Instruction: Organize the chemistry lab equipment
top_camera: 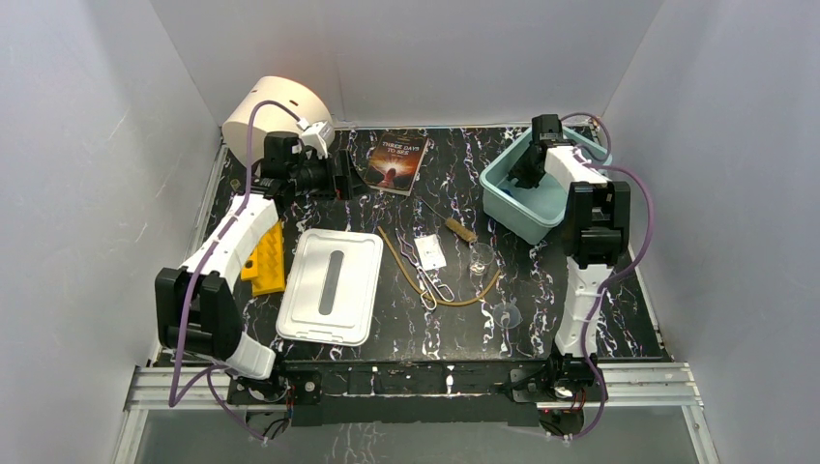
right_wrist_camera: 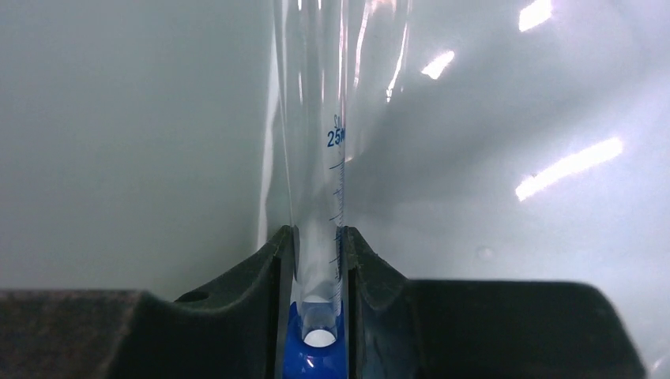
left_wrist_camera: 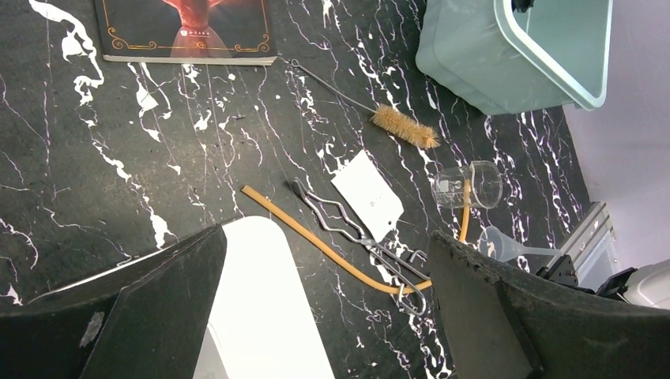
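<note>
My right gripper (top_camera: pixel 530 164) is down inside the teal bin (top_camera: pixel 503 198), shut on the clear blue-ended tube (right_wrist_camera: pixel 316 158); in the right wrist view the gripper (right_wrist_camera: pixel 316 245) holds the tube just above its blue base. My left gripper (top_camera: pixel 343 174) is open and empty, raised at the back left (left_wrist_camera: pixel 325 237). In the middle of the table lie the metal tongs (top_camera: pixel 418 266), white packet (top_camera: pixel 430 251), tan tubing (top_camera: pixel 396 256), brown brush (top_camera: pixel 459 229), glass beaker (top_camera: pixel 481 259) and clear funnel (top_camera: pixel 507 314).
A white flat lid (top_camera: pixel 329 285) lies left of the loose items. A yellow block (top_camera: pixel 268 259) sits by the left arm. The dark book (top_camera: pixel 395 159) and big cream cylinder (top_camera: pixel 276 111) are at the back.
</note>
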